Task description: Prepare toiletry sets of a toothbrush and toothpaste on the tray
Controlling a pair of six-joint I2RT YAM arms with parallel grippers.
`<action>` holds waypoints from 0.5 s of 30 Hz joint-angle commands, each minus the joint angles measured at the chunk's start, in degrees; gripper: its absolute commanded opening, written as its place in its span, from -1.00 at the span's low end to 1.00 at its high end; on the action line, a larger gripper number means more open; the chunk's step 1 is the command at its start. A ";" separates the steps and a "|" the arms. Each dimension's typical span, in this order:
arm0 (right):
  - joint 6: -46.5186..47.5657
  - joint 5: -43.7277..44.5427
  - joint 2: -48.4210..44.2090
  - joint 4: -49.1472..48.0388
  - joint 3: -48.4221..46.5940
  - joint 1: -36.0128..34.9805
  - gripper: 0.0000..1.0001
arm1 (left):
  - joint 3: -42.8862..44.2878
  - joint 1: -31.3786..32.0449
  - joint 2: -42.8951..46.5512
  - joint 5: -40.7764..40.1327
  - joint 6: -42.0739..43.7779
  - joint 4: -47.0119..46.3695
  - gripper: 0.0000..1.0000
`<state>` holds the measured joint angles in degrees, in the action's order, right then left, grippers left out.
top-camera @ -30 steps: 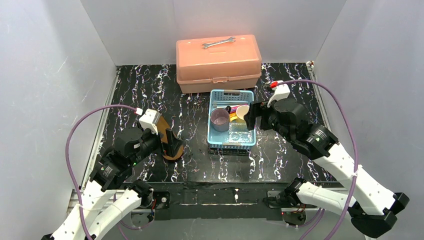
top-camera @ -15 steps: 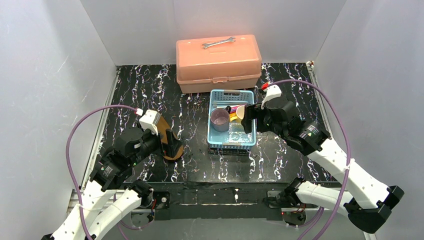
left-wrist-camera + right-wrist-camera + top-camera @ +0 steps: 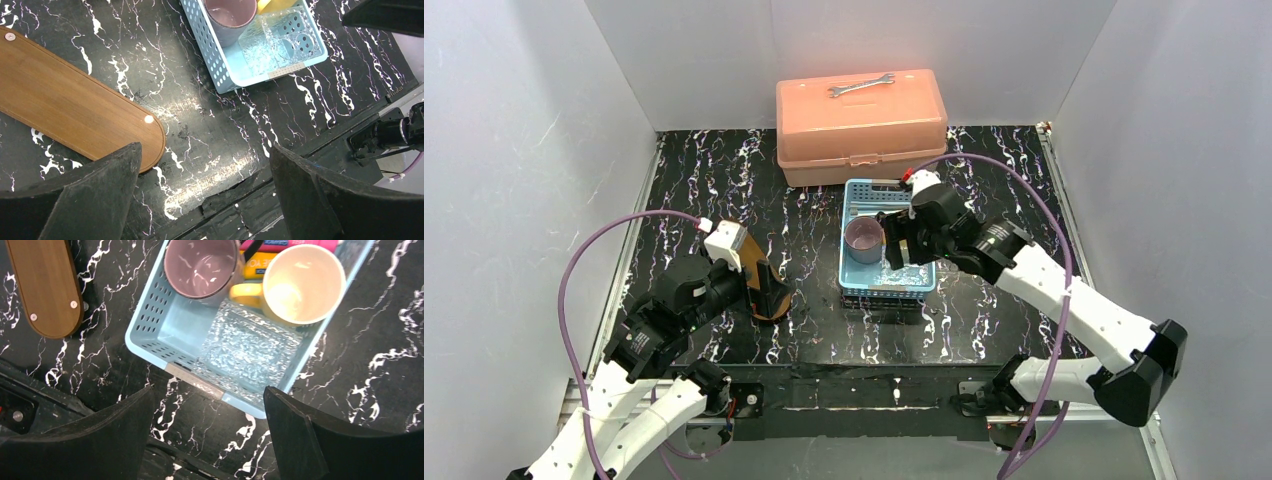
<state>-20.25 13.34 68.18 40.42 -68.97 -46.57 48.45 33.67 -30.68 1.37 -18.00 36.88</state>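
The brown wooden tray lies bare on the black marbled table, left of the light-blue basket. In the right wrist view a yellow toothpaste tube and a magenta-pink one lie at the basket's far end, partly hidden behind the cups. No toothbrush shows. My right gripper hovers open above the basket's near end, nothing between its fingers. My left gripper hangs open over the table beside the tray's rounded end, holding nothing. In the top view the tray is mostly hidden under my left gripper.
Inside the basket stand a purple cup and a yellow mug, with a clear crinkly plastic piece at the near end. A salmon toolbox with a steel wrench on its lid sits behind the basket.
My right arm has swung left and now hangs over the basket, its jaws a touch narrower. The left arm and the tray have not moved.
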 commanded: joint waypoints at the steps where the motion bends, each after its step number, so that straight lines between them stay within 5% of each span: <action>1: -1.58 1.18 2.95 -1.42 -4.01 -3.22 0.73 | 0.26 0.17 -0.30 0.91 0.51 0.90 0.99; 15: -8.54 6.56 15.30 -6.32 -7.09 -10.51 0.46 | 0.11 0.18 0.24 -0.57 0.24 1.49 0.99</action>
<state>-25.67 17.61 81.28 38.13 -72.88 -55.79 48.45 33.67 -30.65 1.58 -18.02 37.58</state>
